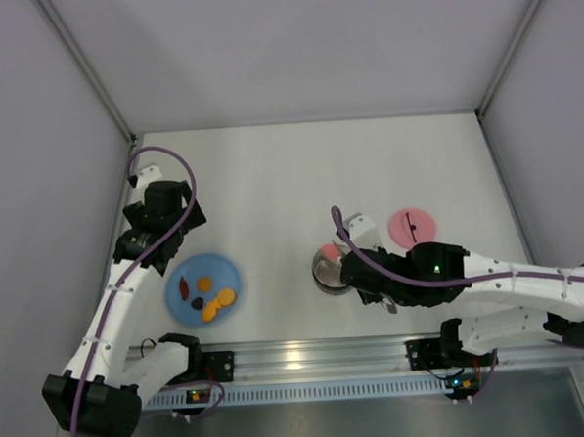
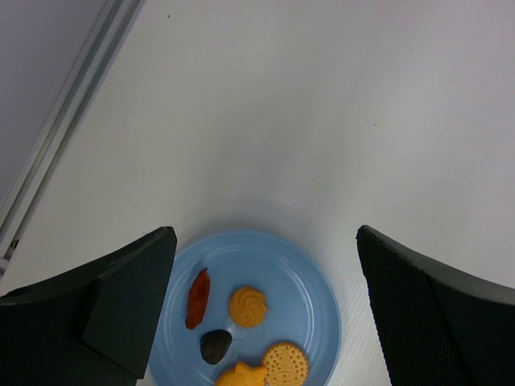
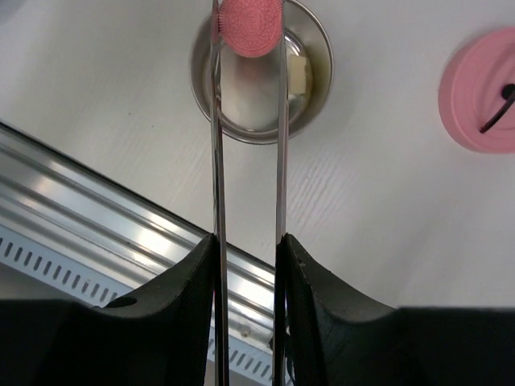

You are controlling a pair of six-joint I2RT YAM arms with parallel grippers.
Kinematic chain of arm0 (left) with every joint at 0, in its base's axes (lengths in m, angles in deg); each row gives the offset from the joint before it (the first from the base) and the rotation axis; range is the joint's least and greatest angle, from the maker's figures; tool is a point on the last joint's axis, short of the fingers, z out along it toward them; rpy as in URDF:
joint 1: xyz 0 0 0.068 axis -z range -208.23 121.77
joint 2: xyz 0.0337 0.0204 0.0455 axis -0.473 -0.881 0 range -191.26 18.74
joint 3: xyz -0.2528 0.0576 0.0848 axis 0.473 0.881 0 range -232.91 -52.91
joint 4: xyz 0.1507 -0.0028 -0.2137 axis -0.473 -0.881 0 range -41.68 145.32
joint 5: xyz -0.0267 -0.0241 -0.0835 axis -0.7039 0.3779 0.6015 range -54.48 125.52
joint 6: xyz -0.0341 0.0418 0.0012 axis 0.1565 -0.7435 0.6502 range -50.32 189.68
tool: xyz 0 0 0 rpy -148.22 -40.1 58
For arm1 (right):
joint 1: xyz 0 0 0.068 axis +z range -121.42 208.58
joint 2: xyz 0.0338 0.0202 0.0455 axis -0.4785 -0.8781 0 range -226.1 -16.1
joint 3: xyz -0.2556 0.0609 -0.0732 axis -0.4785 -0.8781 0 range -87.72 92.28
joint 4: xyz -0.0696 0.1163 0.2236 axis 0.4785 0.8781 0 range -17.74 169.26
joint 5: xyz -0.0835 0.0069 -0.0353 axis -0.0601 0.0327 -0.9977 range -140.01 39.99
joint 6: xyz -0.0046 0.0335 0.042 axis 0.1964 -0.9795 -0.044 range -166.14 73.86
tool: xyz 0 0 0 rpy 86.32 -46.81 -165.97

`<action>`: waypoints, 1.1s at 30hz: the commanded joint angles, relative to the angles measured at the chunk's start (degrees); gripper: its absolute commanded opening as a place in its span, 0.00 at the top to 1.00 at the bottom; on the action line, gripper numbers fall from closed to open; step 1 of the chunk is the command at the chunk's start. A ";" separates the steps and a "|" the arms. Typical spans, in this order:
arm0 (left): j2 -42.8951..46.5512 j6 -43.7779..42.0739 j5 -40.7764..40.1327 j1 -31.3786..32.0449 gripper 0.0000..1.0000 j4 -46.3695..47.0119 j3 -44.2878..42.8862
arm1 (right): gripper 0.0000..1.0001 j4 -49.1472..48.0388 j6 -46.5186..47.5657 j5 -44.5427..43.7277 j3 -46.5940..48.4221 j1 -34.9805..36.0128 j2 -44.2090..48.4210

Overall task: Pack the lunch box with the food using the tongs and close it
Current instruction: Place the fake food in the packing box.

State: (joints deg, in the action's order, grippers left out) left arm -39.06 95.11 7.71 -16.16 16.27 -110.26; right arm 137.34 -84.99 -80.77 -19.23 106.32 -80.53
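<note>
White surface (image 1: 270, 180) lies open beyond the lunch box (image 3: 257, 112), walled at the back and sides, with a metal rail (image 3: 96, 217) just on its near side. Left of the lunch box, the left pincer (image 2: 264, 233) hangs released above the blue plate (image 2: 306, 289), apparently parked clear of the food (image 2: 248, 305). The right pincer (image 3: 247, 241) is clenched on the tongs (image 3: 281, 161), whose tips pinch a pink piece (image 3: 251, 24) above the box's far rim, seemingly ready to drop it. The pink lid (image 3: 483, 88) lies off, just right of the box.

Blue plate (image 1: 223, 269) on white table (image 1: 270, 180)
</note>
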 commanded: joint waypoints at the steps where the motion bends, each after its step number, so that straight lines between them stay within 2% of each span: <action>1: 1.37 0.32 0.65 -0.39 0.01 1.25 -2.34 | 0.68 4.00 -3.60 -2.90 -0.72 -0.48 3.16; 13: 1.64 0.15 1.62 -0.39 0.01 1.43 -2.16 | 0.58 4.18 -4.13 -2.90 -2.04 -0.48 2.64; 24: 2.17 0.76 1.97 -0.39 0.01 1.34 -2.25 | 0.55 4.44 -3.34 -1.76 -1.26 -0.48 1.85; 28: 2.34 3.48 -0.22 -0.39 0.01 0.47 -2.69 | 0.55 4.44 -0.10 -0.27 4.45 -0.57 -0.17; 33: 0.41 12.34 -9.88 -0.39 0.01 -4.80 -4.09 | 0.54 1.64 5.27 1.49 13.49 -0.48 -6.58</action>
State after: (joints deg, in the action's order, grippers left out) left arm -38.05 101.01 4.67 -16.20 14.52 -111.81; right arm 140.70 -83.85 -80.07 -11.95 106.30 -84.83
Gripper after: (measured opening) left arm 0.990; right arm 0.457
